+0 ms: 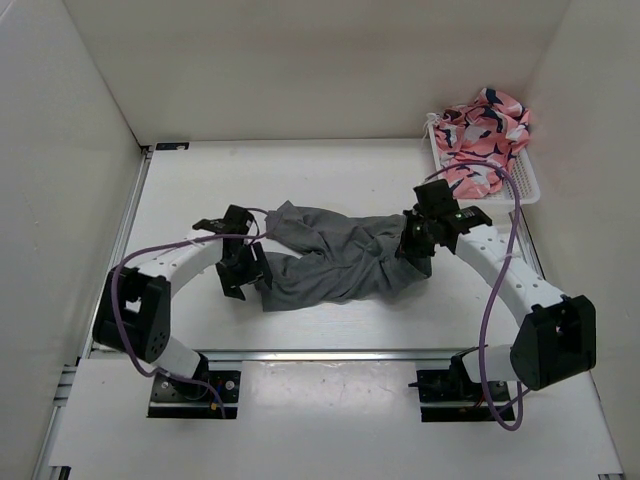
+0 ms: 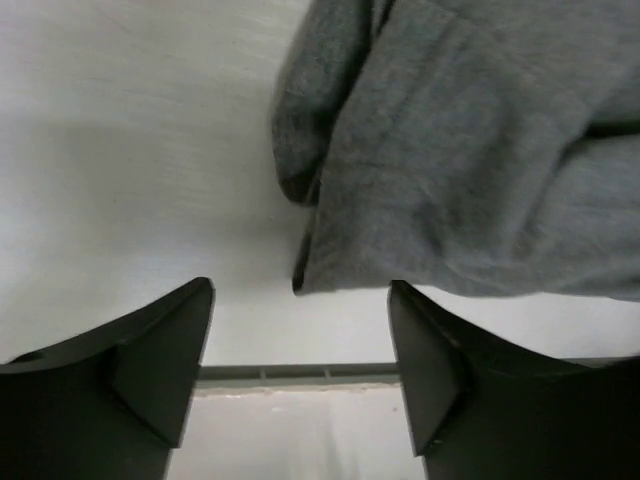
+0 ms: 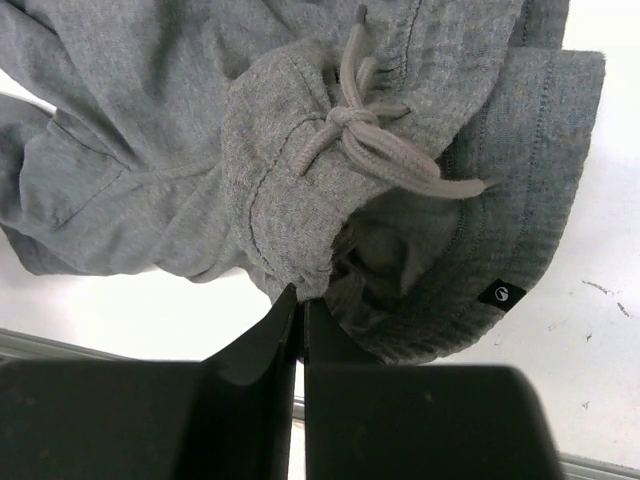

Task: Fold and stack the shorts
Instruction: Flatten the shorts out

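Overhead and wrist views of two robot arms at a white table (image 1: 190,190) with the shorts (image 1: 335,258) lying crumpled between them.

The left gripper (image 2: 300,288) has its jaws spread wide with nothing between them. Just ahead of the gap lies a hemmed corner of the grey cloth, level with the fingertips but not touching either dark finger (image 2: 150,360). Most of the fabric stretches away ahead of that jaw and to its right, folded over itself in soft layers. To the left of the jaws there is only bare tabletop.

The right gripper (image 3: 300,305) has its jaws pressed together, with only a hairline slit between them. Their tips meet the bunched elastic waistband right at its lower fold. Whether any cloth is caught between the tips cannot be told. Just ahead of these jaws a thin drawstring (image 3: 375,145) is tied in a loose knot, with its ends trailing to the right. A small dark logo tag (image 3: 501,294) sits on the waistband, ahead and to the right of the fingertips.

From above, the shorts span the space between the two grippers, the waistband end by the right gripper and the leg ends by the left. Well beyond the right gripper, in the far corner, a white basket (image 1: 527,186) holds a pink patterned cloth (image 1: 487,128).
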